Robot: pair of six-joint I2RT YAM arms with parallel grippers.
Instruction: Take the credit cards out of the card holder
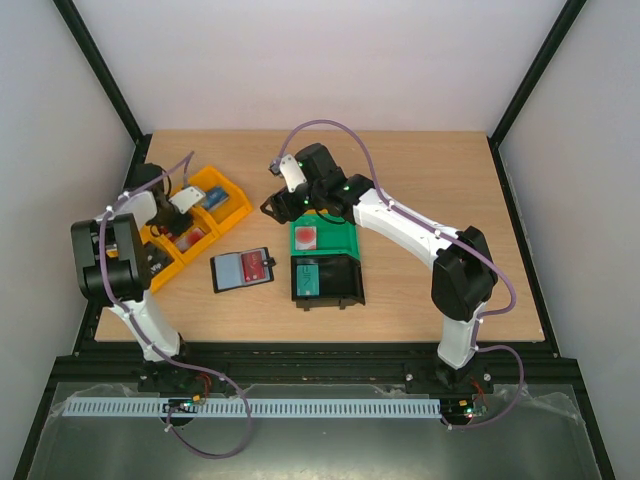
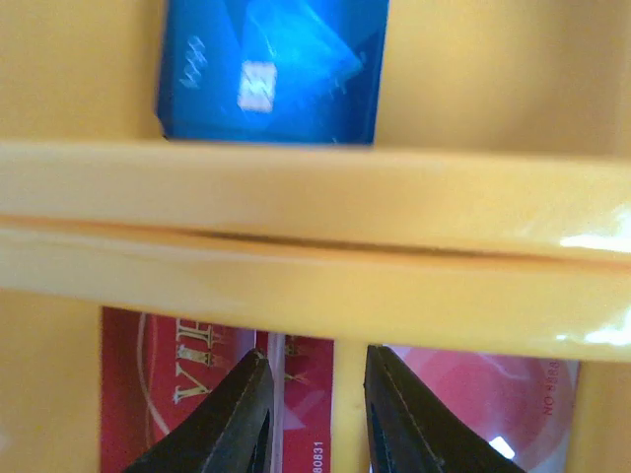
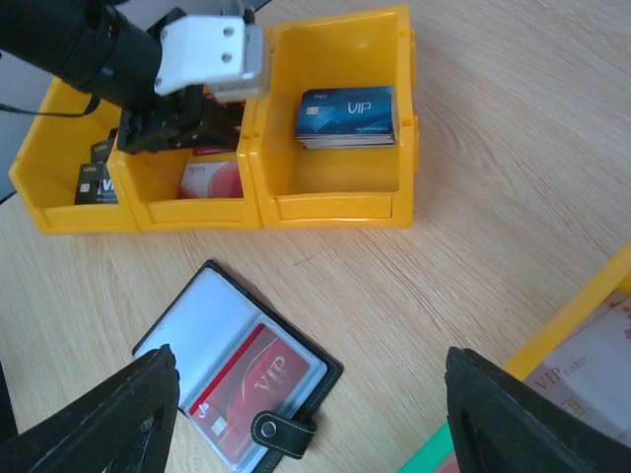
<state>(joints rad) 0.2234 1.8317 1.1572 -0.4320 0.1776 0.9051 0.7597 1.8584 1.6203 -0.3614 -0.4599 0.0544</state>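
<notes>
The card holder (image 1: 228,272) (image 3: 202,320) lies open on the table with one red credit card (image 1: 257,266) (image 3: 251,389) in its right pocket; its left pocket looks empty. More red credit cards (image 2: 148,394) (image 3: 210,180) lie flat in the middle yellow bin (image 1: 190,243). My left gripper (image 2: 315,353) hangs low inside that bin, its fingers a little apart over the cards with nothing clamped between them. My right gripper (image 3: 308,357) (image 1: 275,205) stands wide open above the table, beyond the card holder, holding nothing.
Three yellow bins stand in a row at the left; the far one (image 3: 340,187) holds blue cards (image 2: 266,69) (image 3: 347,115), the near one black cards (image 3: 96,182). A green bin (image 1: 340,240) with a pale card and a black bin (image 1: 345,280) with a teal card sit mid-table.
</notes>
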